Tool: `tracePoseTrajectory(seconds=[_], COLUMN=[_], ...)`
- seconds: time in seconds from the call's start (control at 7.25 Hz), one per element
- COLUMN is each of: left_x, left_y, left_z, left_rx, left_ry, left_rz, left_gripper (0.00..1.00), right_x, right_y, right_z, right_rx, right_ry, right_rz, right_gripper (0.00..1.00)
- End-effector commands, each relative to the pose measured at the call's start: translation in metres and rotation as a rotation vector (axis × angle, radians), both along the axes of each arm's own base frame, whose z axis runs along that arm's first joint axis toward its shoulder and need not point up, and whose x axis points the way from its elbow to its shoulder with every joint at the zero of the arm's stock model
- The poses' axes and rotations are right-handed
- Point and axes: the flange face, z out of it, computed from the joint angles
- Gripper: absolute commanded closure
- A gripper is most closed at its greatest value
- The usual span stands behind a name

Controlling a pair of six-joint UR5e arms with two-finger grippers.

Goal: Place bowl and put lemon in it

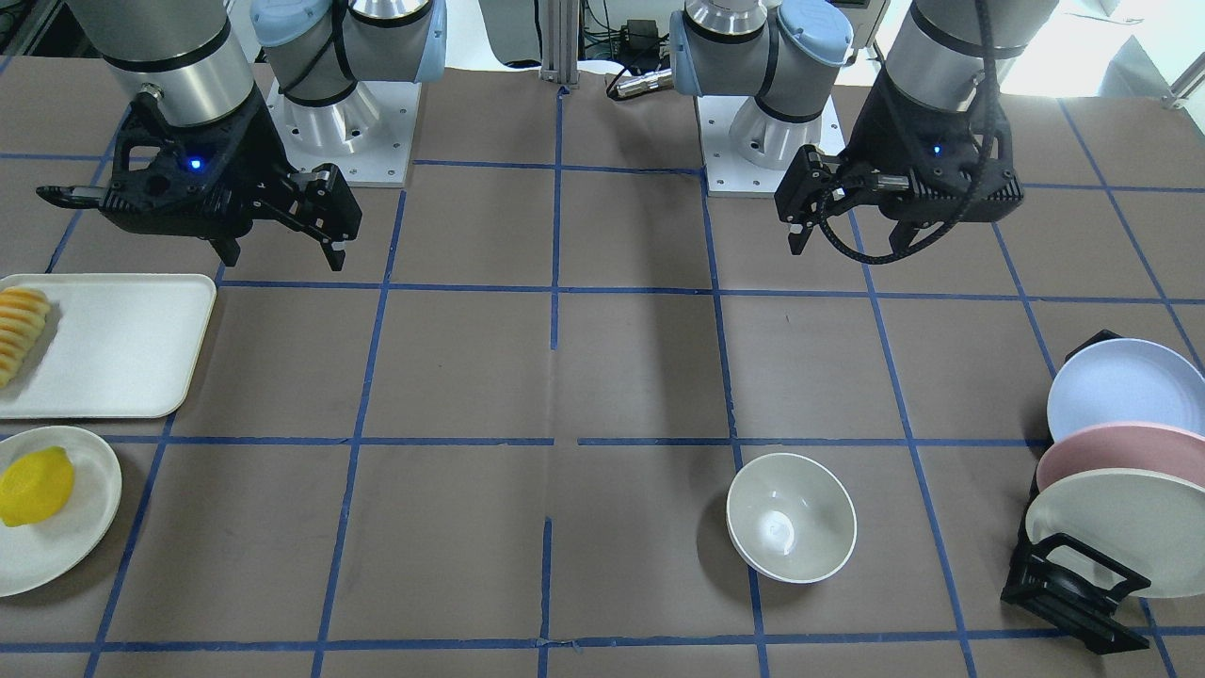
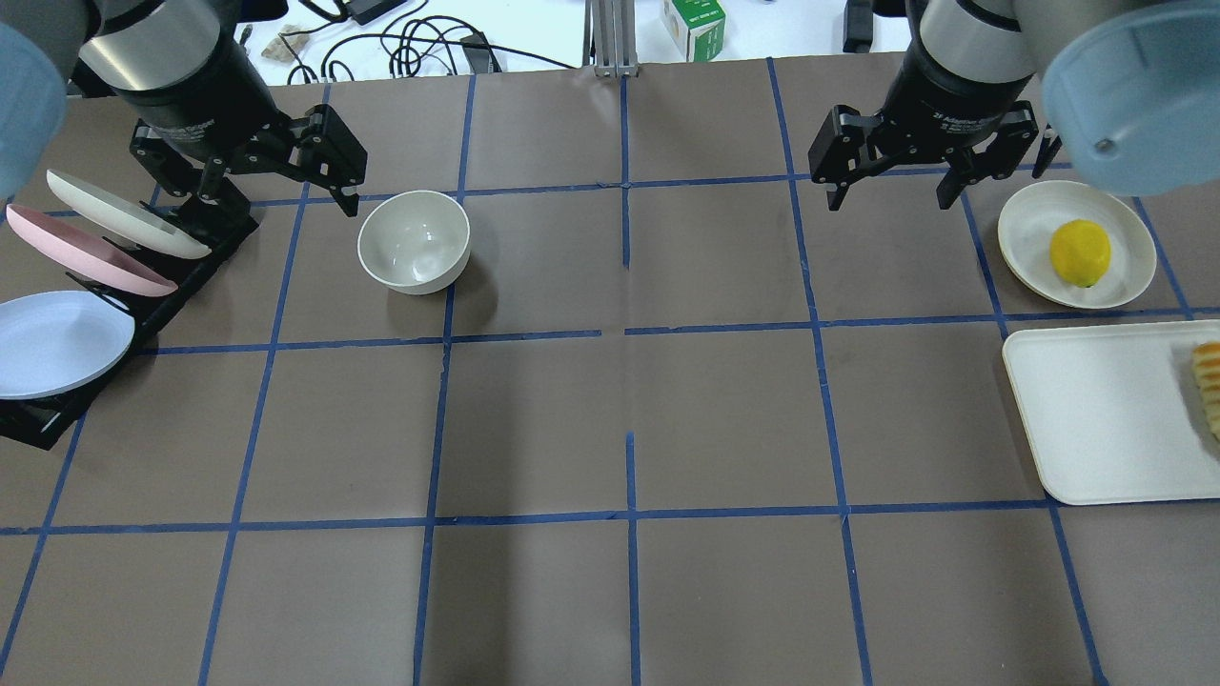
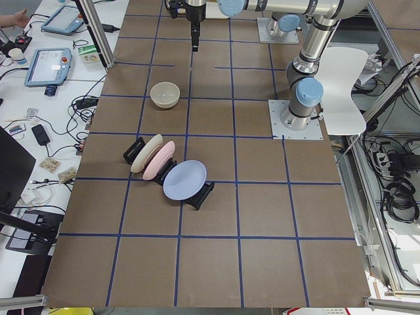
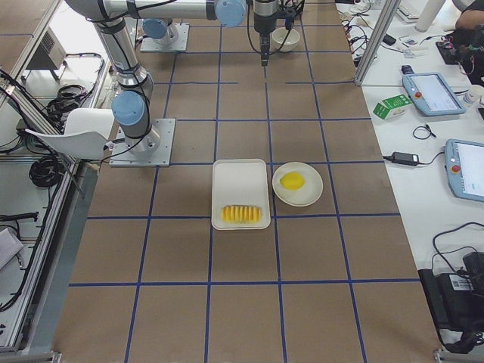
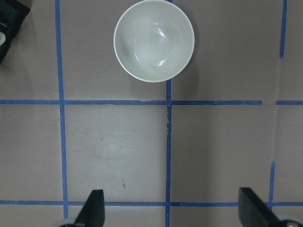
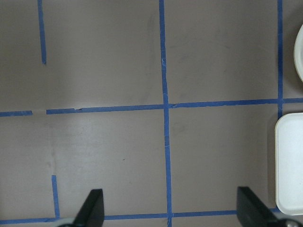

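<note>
The off-white bowl [image 1: 791, 518] stands upright and empty on the brown table; it also shows in the overhead view [image 2: 414, 241] and the left wrist view [image 5: 154, 40]. The yellow lemon [image 1: 36, 485] lies on a flat cream plate [image 1: 85, 537] at the table's right end, also in the overhead view [image 2: 1080, 252]. My left gripper [image 2: 276, 191] hovers open and empty above the table, beside the bowl; the left wrist view [image 5: 173, 210] shows its jaws wide apart. My right gripper [image 2: 891, 191] hovers open and empty, just left of the lemon's plate [image 2: 1034, 214].
A cream tray [image 2: 1096, 419] with ridged orange-yellow sliced food [image 2: 1209, 386] lies by the lemon's plate. A black rack [image 2: 29, 424] holding cream, pink and blue plates stands at the table's left end, close to my left gripper. Blue tape lines grid the table.
</note>
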Motion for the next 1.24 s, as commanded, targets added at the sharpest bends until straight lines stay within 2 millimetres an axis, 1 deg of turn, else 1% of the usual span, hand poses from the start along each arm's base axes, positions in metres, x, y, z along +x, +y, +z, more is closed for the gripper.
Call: tracePoseTrajectory(seconds=[0.0,0.14,0.28,0.41,0.55,0.69,0.83,0.97,1.1], left_x=[0.001,0.001,0.001,0.001,0.002,0.007,0.016,0.036,0.058], left_y=[0.005,0.002,0.003,0.005,0.014,0.006,-0.023,-0.07,-0.108], left_z=[0.004,0.001,0.002,0.002,-0.003,-0.028,-0.071,-0.118,-0.153], left_rx=[-0.005,0.0,-0.003,0.001,0.027,0.064,0.083,0.056,0.037], left_ry=[-0.011,-0.011,-0.012,-0.012,-0.01,-0.005,-0.002,0.006,0.021], left_rz=[0.003,0.003,0.003,0.003,0.003,-0.008,-0.026,-0.017,-0.019], left_gripper=[0.0,0.0,0.0,0.0,0.0,0.0,0.0,0.0,0.0], right_x=[0.0,0.0,0.0,0.0,-0.006,-0.014,-0.04,-0.085,-0.141], right_y=[0.0,0.001,0.001,0.0,-0.003,-0.009,-0.019,-0.027,-0.039], right_z=[0.0,0.0,0.0,-0.001,-0.002,-0.006,-0.009,-0.008,-0.021], right_rx=[0.0,-0.001,0.0,0.002,0.002,0.004,0.006,0.006,0.029], right_ry=[-0.001,-0.001,-0.003,-0.001,0.012,0.02,0.024,0.026,0.026], right_rz=[0.0,0.0,0.0,0.001,0.002,0.112,0.12,0.065,0.086], right_gripper=[0.0,0.0,0.0,0.0,0.0,0.0,0.0,0.0,0.0])
